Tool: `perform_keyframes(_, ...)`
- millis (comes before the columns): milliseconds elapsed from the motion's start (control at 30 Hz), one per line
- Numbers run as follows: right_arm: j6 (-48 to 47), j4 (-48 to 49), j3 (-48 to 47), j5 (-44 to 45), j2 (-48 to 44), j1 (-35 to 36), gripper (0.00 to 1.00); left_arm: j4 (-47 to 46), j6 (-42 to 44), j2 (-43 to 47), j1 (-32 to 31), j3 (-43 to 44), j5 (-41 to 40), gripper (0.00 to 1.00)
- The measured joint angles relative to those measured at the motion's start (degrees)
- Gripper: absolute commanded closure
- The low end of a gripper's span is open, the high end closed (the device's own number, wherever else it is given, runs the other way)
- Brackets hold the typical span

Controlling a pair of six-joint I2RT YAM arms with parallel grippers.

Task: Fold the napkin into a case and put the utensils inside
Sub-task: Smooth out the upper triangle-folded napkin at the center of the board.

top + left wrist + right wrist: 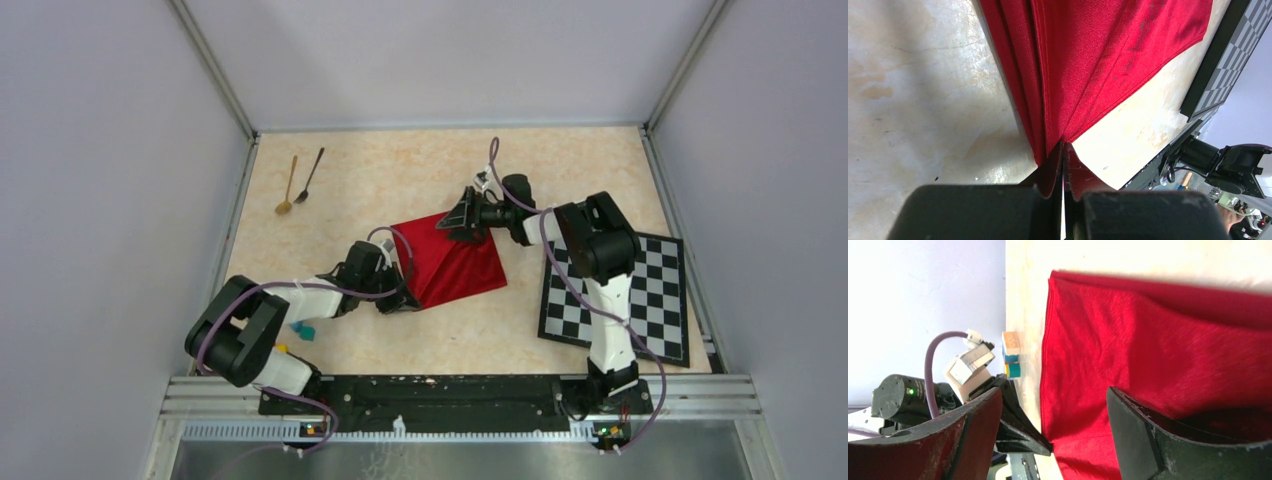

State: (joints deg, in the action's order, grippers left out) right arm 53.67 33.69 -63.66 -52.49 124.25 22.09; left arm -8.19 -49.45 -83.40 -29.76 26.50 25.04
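The red napkin (pixel 455 262) lies in the middle of the table, its near-left corner gathered into pleats. My left gripper (pixel 400 292) is shut on that corner; in the left wrist view the cloth (pixel 1108 50) runs into the closed jaws of that gripper (pixel 1064 148). My right gripper (pixel 463 222) stands open over the napkin's far corner. In the right wrist view the red cloth (pixel 1148 355) lies under that gripper (pixel 1054 392), with nothing between its fingers. The utensils, a gold spoon (pixel 288 186) and a black spoon (pixel 310 176), lie side by side at the far left.
A black-and-white chequered mat (pixel 620 295) lies at the right, partly under the right arm. Small coloured blocks (pixel 303 332) sit by the left arm's elbow and show as blocks (pixel 1011 355) in the right wrist view. Grey walls enclose the table on three sides.
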Motion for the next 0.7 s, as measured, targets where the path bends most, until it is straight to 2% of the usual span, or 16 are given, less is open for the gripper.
perform_keyframes(367, -4.5, -8.4, -12.3, -3.2, 5.5, -4.5, 0.24, -0.3, 0.0, 0.0, 0.0, -0.1, 0.0, 1.0)
perform_keyframes(533, -7.8, -15.8, -18.7, -4.0, 6.4, -6.3, 0.23, -0.3, 0.1, 0.2, 0.0, -0.1, 0.0, 1.0)
perform_keyframes(633, -10.4, -21.2, -21.5, -4.0, 5.3, -6.6, 0.19, 0.4, 0.3, 0.7, -0.1, -0.1, 0.0, 0.86)
perform_keyframes(700, -13.4, -27.3, -21.7, -2.5, 2.6, -6.6, 0.17, 1.5, 0.9, 1.7, -0.1, -0.1, 0.0, 0.68)
